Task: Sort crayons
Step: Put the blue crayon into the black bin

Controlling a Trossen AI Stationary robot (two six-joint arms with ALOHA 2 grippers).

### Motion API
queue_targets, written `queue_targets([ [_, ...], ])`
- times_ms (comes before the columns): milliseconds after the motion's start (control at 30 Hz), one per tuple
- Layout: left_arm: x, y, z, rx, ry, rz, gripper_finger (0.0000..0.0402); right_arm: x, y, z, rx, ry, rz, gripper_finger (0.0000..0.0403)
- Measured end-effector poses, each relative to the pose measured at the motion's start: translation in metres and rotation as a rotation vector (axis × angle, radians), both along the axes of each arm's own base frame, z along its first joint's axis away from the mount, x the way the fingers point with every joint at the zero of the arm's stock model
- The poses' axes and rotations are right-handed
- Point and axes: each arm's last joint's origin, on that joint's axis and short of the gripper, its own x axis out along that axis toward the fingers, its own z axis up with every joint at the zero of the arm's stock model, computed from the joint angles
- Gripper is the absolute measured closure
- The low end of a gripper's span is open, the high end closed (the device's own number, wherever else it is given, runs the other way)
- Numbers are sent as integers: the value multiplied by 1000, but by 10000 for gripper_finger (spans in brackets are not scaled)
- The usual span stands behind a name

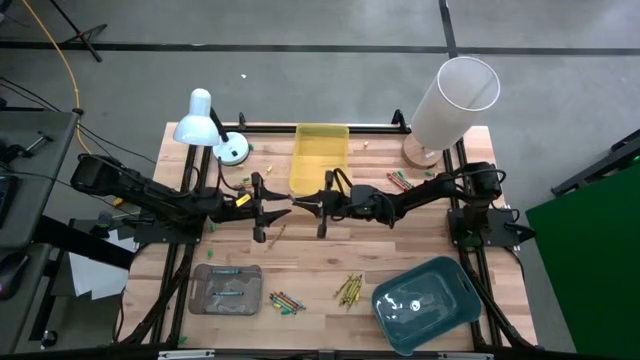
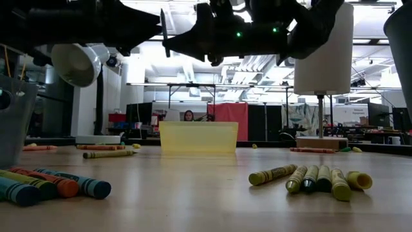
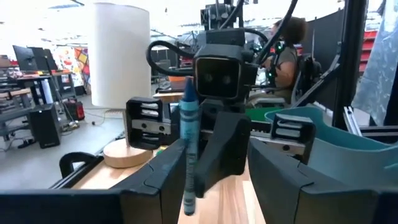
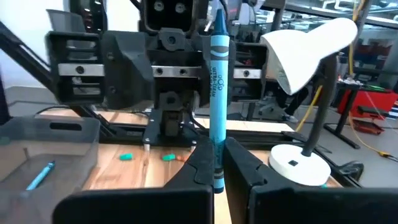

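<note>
Crayon [image 4: 217, 106], blue, stands upright clenched in the right gripper [image 4: 216, 163] above mid-table, offered toward nine o'clock, where the left gripper [image 3: 214, 180] waits spread apart, seemingly for a handover.

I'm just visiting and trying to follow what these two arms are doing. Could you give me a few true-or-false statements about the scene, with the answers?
1. The right gripper holds a blue wax crayon upright. True.
2. The left gripper is clamped on that crayon too. False: its fingers stand open.
3. The translucent yellow plastic tray lies at the table's far edge. True.
4. The grey tray is empty. False: it has blue crayons in it.
5. The white desk lamp stands beside the teal tub. False: they are at opposite corners.
</note>
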Motion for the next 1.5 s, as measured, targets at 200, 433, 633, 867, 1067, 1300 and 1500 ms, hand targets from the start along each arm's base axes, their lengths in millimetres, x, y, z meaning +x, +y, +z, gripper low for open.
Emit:
queue_targets([
  [200, 0, 1, 0, -7, 2, 51, 243, 0, 9, 1, -26, -5, 29, 403],
  [433, 0, 0, 1, -11, -7, -7, 243, 0, 9, 1, -21, -8, 4, 403],
  [633, 7, -1, 3, -31, -9, -26, 243, 0, 9, 1, -21, -8, 4, 403],
  [867, 22, -3, 0, -19, 29, 3, 243, 0, 10, 1, -21, -9, 14, 403],
  [1067, 20, -2, 9, 5, -20, 29, 246, -1, 11, 2, -21, -9, 17, 403],
  [1300, 20, -2, 7, 22, 0, 31, 309, -1, 11, 2, -21, -10, 12, 402],
  [1500, 20, -2, 7, 23, 3, 32, 389, 0, 11, 1, -26, -4, 8, 398],
])
